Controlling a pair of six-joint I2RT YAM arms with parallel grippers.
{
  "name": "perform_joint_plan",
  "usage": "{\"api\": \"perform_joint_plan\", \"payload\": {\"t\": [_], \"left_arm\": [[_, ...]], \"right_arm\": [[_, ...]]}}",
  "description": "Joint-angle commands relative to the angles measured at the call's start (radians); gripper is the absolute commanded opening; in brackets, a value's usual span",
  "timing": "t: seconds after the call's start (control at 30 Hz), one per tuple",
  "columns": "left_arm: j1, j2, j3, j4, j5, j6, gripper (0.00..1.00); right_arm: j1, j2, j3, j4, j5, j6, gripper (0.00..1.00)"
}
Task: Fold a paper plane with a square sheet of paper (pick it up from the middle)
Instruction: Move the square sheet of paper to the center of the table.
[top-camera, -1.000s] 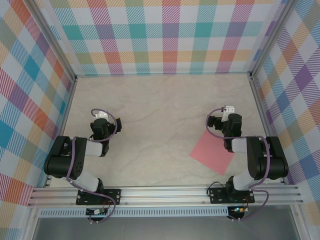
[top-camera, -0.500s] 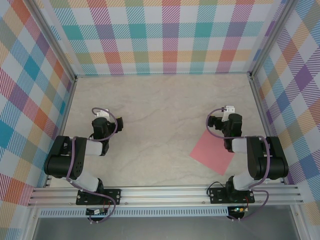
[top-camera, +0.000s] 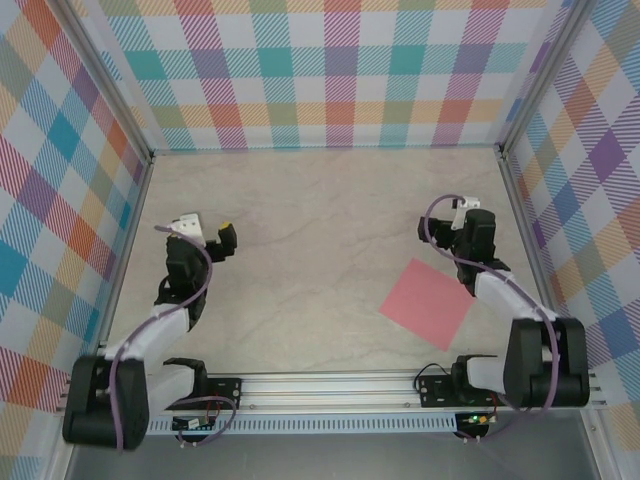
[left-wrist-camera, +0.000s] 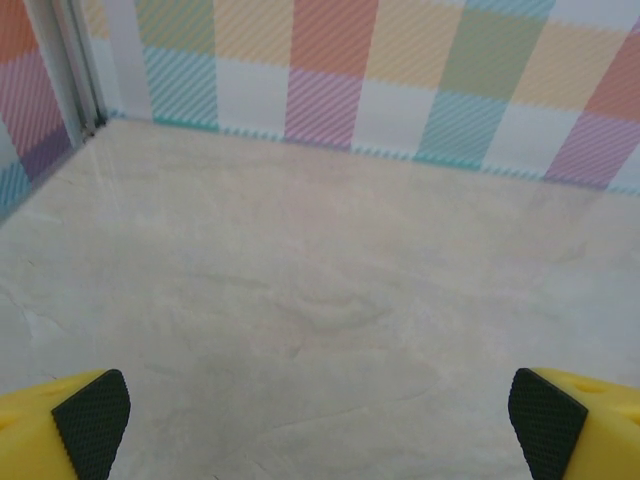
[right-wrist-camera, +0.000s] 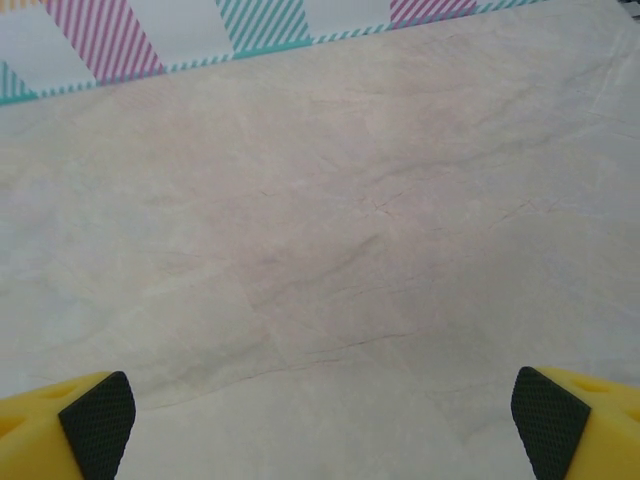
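Observation:
The square sheet of paper (top-camera: 427, 300) is salmon-pink and lies flat and unfolded on the table at the near right, turned like a diamond. My right gripper (top-camera: 445, 228) hovers just beyond its far corner, clear of the sheet. In the right wrist view the right gripper (right-wrist-camera: 320, 425) is open, its yellow fingers (right-wrist-camera: 80, 415) spread over bare table. My left gripper (top-camera: 215, 236) is far off at the left side; in the left wrist view it (left-wrist-camera: 320, 420) is open too, with nothing between its pads (left-wrist-camera: 92, 420). The paper plane is not folded yet.
Plaid walls (top-camera: 330, 75) close the table (top-camera: 320, 230) at the back and both sides. A metal rail (top-camera: 330, 390) with the arm bases runs along the near edge. The left wrist view looks toward the back wall (left-wrist-camera: 360, 90).
Both arms have unfolded and lifted. The left gripper rose and turned a little. The right arm still covers the sheet's right corner, so not quite the whole sheet shows. The paper has not moved.

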Motion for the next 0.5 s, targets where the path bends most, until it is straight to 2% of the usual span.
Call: {"api": "perform_joint_plan", "payload": {"t": [0.0, 0.03, 0.1, 0.27, 0.33, 0.4, 0.47], "left_arm": [[0.01, -0.186, 0.088, -0.408, -0.078, -0.187, 1.0], [0.012, -0.227, 0.119, -0.499, -0.084, -0.223, 1.0], [0.012, -0.286, 0.153, -0.585, -0.031, -0.239, 1.0], [0.011, -0.369, 0.197, -0.767, 0.052, -0.396, 1.0], [0.012, -0.378, 0.202, -0.814, 0.148, -0.443, 1.0], [0.012, -0.358, 0.191, -0.784, 0.315, -0.446, 1.0], [0.011, -0.316, 0.18, -0.77, 0.431, -0.478, 1.0]], "right_arm": [[0.003, -0.127, 0.082, -0.419, 0.066, 0.286, 1.0], [0.003, -0.148, 0.119, -0.535, 0.075, 0.379, 1.0], [0.003, -0.168, 0.168, -0.679, 0.028, 0.401, 1.0], [0.003, -0.193, 0.127, -0.746, -0.266, 0.415, 1.0], [0.003, -0.19, 0.102, -0.772, -0.34, 0.423, 1.0], [0.004, -0.181, 0.087, -0.805, -0.395, 0.405, 0.99], [0.004, -0.181, 0.077, -0.861, -0.384, 0.389, 0.96]]}}
